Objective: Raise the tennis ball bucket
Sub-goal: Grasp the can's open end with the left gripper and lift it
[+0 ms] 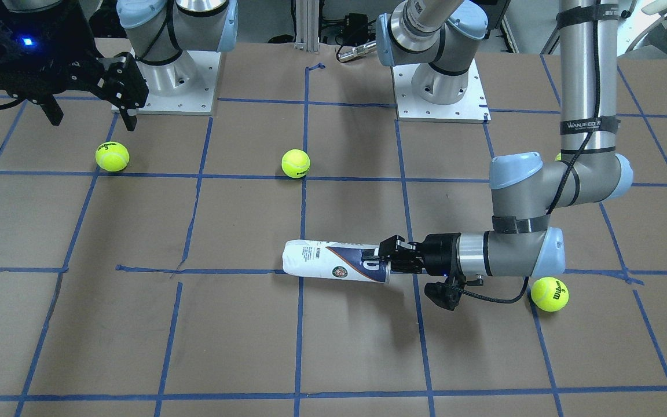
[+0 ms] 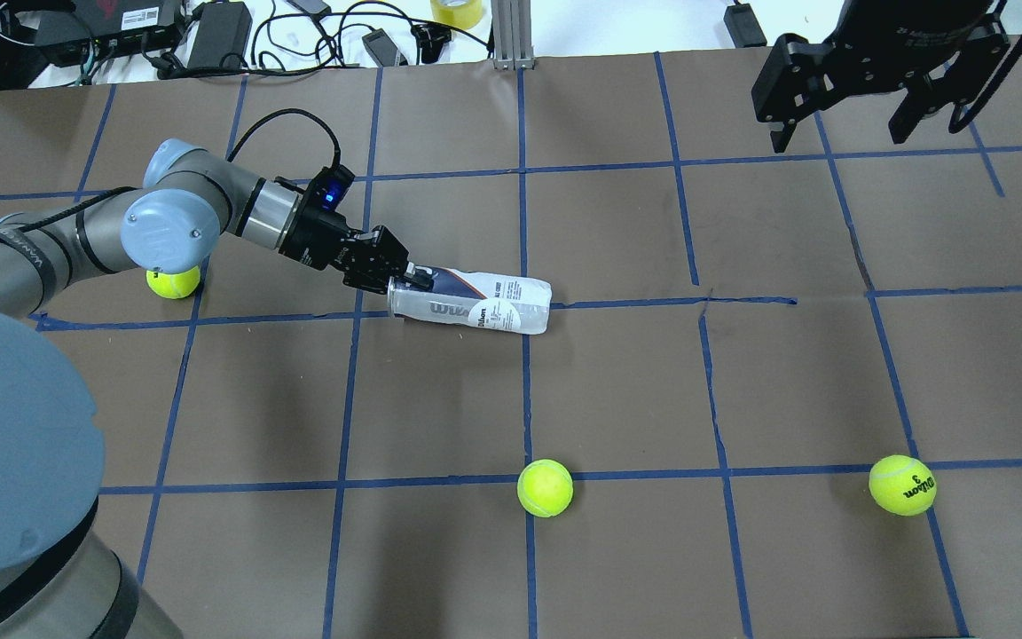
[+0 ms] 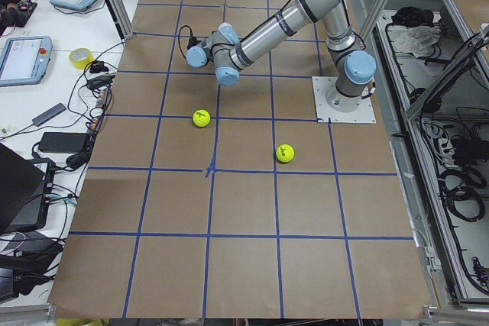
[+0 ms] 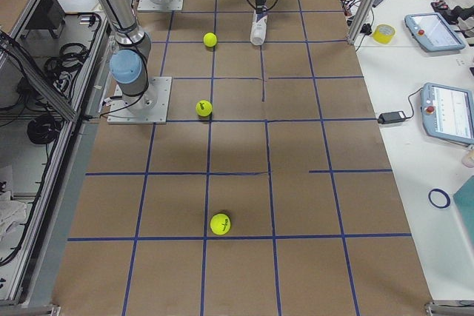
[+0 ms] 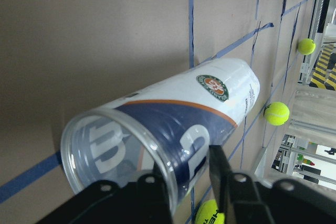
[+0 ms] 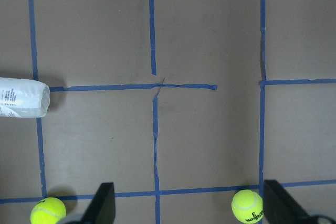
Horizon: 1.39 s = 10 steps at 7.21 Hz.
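Tennis ball bucket (image 2: 484,306): on its side on table (image 2: 617,382), left of centre, open mouth facing left. Left gripper (image 2: 413,277): note fingers narrowed astride rim, one inside mouth, one outside; you cannot tell whether they pinch firmly. Right gripper (image 2: 839,138): fingers spread, holding nothing, above far right. Nearest tennis ball (image 2: 545,487): well apart, nearer side.

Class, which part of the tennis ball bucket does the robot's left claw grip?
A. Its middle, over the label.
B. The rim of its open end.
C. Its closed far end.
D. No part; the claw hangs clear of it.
B: the left wrist view shows the left claw pinching the clear rim at the mouth of the tennis ball bucket.
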{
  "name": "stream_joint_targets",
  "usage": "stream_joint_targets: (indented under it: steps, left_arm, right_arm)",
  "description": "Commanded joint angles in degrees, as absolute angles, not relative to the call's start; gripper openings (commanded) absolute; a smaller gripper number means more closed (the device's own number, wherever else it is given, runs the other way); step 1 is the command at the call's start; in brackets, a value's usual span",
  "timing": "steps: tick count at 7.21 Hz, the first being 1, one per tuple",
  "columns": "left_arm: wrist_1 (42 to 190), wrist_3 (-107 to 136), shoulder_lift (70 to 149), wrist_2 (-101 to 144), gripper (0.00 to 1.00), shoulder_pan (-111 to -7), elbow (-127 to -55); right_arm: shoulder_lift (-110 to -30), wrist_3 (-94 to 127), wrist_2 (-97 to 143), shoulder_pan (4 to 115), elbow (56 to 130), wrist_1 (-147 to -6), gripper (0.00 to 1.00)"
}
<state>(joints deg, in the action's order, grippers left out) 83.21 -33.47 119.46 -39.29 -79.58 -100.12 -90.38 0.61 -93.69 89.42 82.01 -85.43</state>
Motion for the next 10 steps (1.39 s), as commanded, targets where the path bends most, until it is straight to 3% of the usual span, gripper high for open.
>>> stream_joint_targets:
  steps: [1,5,7,10]
  left_arm:
    - [83.5,-26.3,116.7,-35.4,0.0,-80.8,-99.5]
    - [81.9,-1.0,106.5,-36.0,0.0,-86.7,-94.4]
    - [80.6,2.6,105.4,-52.6,0.0,-89.4,-85.8]
    - [78.7,4.7,106.9,-79.1,0.0,-98.8,-80.0]
  right_arm:
    - [-89.7,1.1,-92.9,89.4,82.1,-87.9,1.0]
    - [-89.5,0.4,-92.8,89.4,82.9,-87.7,1.0]
    - [-89.5,0.4,-92.8,89.5,83.3,-87.7,1.0]
    - [-89.6,0.6,-92.7,89.5,83.5,-87.8,1.0]
